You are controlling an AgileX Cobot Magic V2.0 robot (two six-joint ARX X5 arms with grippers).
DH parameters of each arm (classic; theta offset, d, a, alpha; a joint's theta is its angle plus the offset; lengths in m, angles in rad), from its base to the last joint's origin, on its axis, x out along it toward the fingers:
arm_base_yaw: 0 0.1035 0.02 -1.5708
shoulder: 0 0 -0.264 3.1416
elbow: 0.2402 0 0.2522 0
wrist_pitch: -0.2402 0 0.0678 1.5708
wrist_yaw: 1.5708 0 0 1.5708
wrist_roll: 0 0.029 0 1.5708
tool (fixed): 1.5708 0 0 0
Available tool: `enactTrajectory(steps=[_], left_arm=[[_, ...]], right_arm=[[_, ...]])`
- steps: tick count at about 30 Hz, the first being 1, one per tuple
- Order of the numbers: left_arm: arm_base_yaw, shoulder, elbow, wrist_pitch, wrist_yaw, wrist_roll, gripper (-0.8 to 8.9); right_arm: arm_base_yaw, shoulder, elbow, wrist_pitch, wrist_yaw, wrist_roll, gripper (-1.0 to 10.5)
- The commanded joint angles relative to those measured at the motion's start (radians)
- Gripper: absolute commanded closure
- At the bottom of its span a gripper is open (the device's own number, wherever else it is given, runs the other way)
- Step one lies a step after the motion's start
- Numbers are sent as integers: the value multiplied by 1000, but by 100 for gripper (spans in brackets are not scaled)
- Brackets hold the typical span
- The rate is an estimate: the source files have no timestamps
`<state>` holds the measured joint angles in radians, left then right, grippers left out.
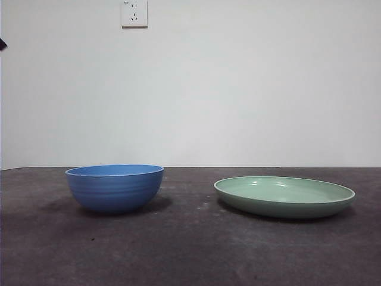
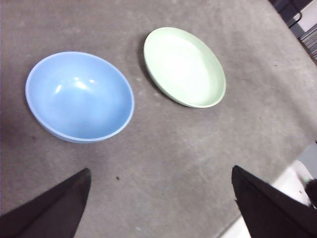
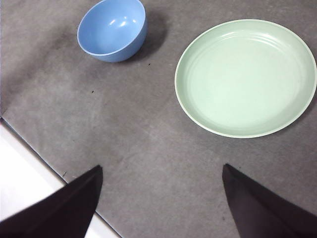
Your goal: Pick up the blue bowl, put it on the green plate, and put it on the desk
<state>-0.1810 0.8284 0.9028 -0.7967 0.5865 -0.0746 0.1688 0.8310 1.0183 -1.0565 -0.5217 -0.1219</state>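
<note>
I hold both the left gripper (image 2: 158, 203) and right gripper (image 3: 158, 198) spread wide and empty above the desk (image 1: 190, 256). I'd pinch the blue bowl (image 1: 114, 187) by its rim, lifting straight before crossing to the green plate (image 1: 284, 196).

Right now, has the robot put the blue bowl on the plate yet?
Not yet. Nothing looks done: the blue bowl sits on the desk, apart from the empty green plate. The left gripper and right gripper are open, holding nothing. Picking up and placing the bowl remain.
</note>
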Motion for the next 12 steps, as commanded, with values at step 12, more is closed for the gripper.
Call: enactTrajectory(steps=[12], left_arm=[[-68, 383, 276, 31, -240, -27, 360]], right_arm=[[2, 4, 21, 17, -2, 17, 560]])
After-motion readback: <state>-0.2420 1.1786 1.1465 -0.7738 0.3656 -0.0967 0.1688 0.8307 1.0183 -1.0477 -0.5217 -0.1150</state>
